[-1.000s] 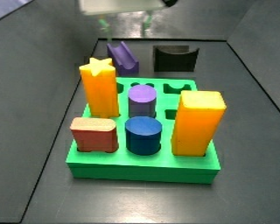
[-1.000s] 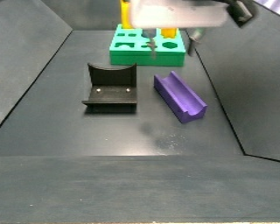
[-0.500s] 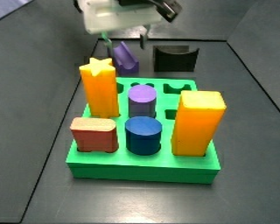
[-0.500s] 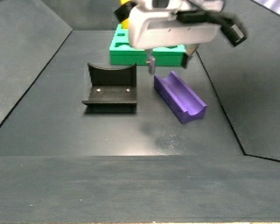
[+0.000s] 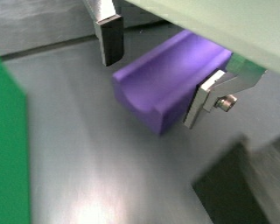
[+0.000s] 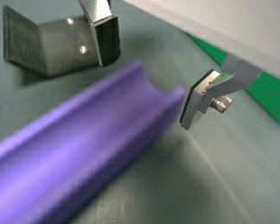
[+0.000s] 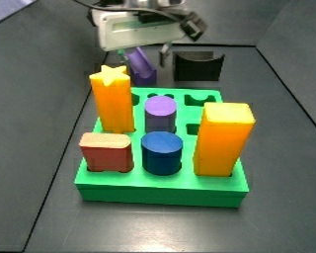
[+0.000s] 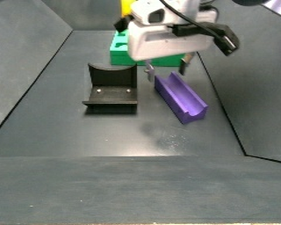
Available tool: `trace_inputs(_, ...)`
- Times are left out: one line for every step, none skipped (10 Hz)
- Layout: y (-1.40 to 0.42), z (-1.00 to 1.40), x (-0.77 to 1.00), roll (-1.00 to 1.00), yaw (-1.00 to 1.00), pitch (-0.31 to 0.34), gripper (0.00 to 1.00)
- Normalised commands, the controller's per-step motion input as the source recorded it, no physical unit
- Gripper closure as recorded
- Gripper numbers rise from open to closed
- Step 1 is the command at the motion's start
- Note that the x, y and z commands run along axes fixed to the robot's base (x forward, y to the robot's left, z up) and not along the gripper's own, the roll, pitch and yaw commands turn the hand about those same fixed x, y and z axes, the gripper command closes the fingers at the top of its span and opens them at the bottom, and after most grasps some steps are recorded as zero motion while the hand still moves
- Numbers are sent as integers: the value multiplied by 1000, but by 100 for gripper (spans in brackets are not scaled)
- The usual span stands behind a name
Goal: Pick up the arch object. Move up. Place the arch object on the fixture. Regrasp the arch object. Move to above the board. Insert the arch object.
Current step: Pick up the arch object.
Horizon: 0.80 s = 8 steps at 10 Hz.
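Both fingers of my gripper have dropped to straddle the arch, jaws apart w/ nothing clamped yet, so pickup's next.

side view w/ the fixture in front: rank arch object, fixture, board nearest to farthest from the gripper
1. arch object: right under the open gripper, at its far end.
2. board: just behind the gripper, partly hidden.
3. fixture: off to the side; close to the board's rank.

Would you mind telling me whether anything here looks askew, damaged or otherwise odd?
Nothing stands out. The arch object lies groove-up on the floor beside the fixture. The open gripper straddles one end of it. The pegs stand upright in the board, with no damage visible.
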Motion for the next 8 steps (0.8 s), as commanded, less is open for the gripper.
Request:
trace_inputs(43, -186, -29, 36, -229, 0, 0)
trace_inputs(0, -200, -80, 31, -214, 0, 0)
trace_inputs(0, -263, 46, 11, -126, -14, 0)
trace_inputs(143, -440, 340, 13, 0, -41, 0)
trace_inputs(71, -434, 9, 56, -14, -73, 0)
trace_inputs(60, -211, 0, 30, 0, -39, 0)
trace_inputs(0, 0, 0, 0, 0, -27, 0)
trace_inputs(0, 0, 0, 0, 0, -23, 0)
